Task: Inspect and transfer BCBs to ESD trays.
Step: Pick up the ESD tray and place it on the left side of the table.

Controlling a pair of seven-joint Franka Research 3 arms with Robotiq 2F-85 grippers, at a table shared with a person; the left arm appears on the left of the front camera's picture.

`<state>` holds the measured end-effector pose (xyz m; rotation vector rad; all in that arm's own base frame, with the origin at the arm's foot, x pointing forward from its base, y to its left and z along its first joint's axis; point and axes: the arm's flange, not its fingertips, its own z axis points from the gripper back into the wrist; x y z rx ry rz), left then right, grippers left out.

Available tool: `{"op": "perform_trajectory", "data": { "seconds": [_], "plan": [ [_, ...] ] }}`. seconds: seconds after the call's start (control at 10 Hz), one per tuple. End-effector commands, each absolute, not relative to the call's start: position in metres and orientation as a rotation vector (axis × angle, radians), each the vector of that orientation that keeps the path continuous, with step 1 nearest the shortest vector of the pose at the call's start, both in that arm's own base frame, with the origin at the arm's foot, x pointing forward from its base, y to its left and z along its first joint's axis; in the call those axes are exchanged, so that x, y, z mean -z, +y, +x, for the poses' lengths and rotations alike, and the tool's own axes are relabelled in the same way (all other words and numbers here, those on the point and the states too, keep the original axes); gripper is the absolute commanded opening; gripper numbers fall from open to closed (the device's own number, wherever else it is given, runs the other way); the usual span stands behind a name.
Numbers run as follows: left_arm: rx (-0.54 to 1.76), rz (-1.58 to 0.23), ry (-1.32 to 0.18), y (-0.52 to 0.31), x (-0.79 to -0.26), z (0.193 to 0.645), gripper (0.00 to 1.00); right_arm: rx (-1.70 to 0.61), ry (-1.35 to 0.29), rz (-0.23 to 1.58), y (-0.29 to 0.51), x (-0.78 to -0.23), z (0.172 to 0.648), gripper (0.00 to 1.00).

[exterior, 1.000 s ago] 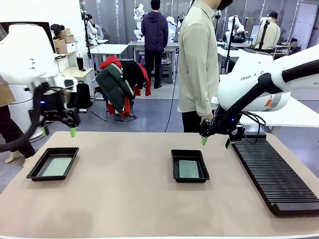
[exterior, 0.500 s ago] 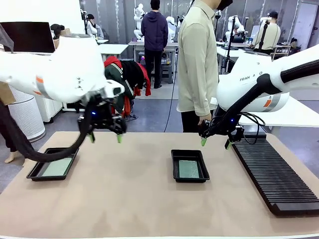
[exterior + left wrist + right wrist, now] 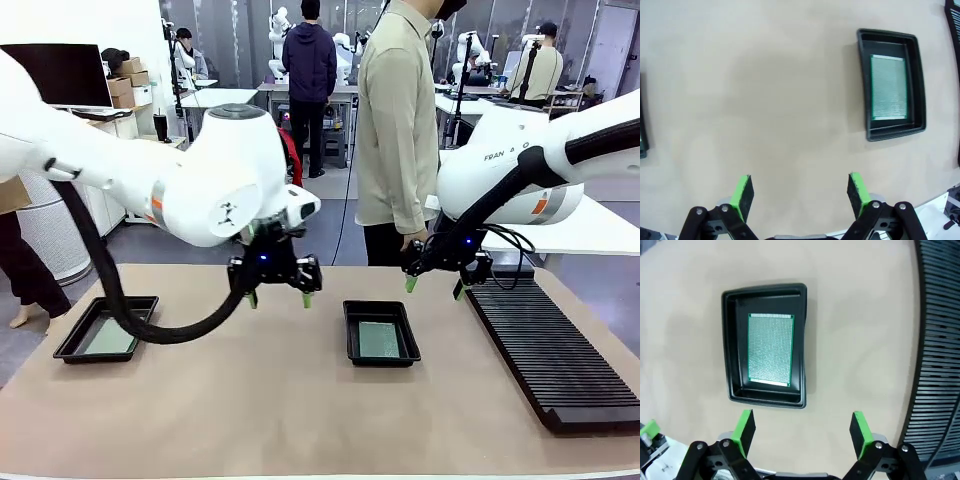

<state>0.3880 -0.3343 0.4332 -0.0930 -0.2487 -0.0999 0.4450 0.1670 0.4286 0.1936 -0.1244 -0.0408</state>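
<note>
Two black ESD trays lie on the tan table. The left tray [image 3: 72,345] holds a pale green BCB [image 3: 108,338]. The middle tray [image 3: 351,333] holds another BCB [image 3: 379,339]. My left gripper [image 3: 278,298] hangs open above bare table just left of the middle tray, nothing between its fingers. In the left wrist view the left gripper [image 3: 801,192] looks down at the table, with that tray [image 3: 863,85] and its board [image 3: 887,87] at upper right. My right gripper [image 3: 434,288] is open, hovering behind the middle tray. The right wrist view shows the right gripper [image 3: 802,432] empty above the tray [image 3: 730,350] and board [image 3: 771,349].
A long black ribbed rack [image 3: 550,355] lies along the table's right side, also the rack [image 3: 940,340] in the right wrist view. A person [image 3: 397,130] stands at the far edge, hand [image 3: 413,240] close behind my right gripper. Bare table lies between the trays.
My left arm has swung right, from over the left tray to just left of the middle tray, still open. The right arm has stayed put.
</note>
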Motion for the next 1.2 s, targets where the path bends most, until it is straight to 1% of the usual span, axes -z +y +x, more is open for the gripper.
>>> {"op": "perform_trajectory", "data": {
  "seconds": [0.0, 0.5, 0.9, 1.0, 1.1],
  "plan": [
    [0.094, -0.085, -0.269, -0.368, -0.419, 0.398, 1.0, 0.037, -0.099, 0.291, 0.126, -0.425, 0.442, 1.0],
    [0.147, -0.052, -0.228, -0.437, -0.387, 0.411, 1.0, 0.062, -0.075, 0.474, 0.056, -0.402, 0.435, 1.0],
    [0.17, -0.021, -0.233, -0.464, -0.369, 0.434, 1.0, 0.023, -0.061, 0.584, 0.028, -0.39, 0.432, 1.0],
    [0.176, -0.014, -0.23, -0.466, -0.365, 0.439, 1.0, 0.064, -0.07, 0.504, 0.038, -0.396, 0.436, 1.0],
    [0.169, 0.0, -0.223, -0.468, -0.361, 0.446, 1.0, 0.064, -0.07, 0.504, 0.038, -0.396, 0.436, 1.0]
  ]
}}
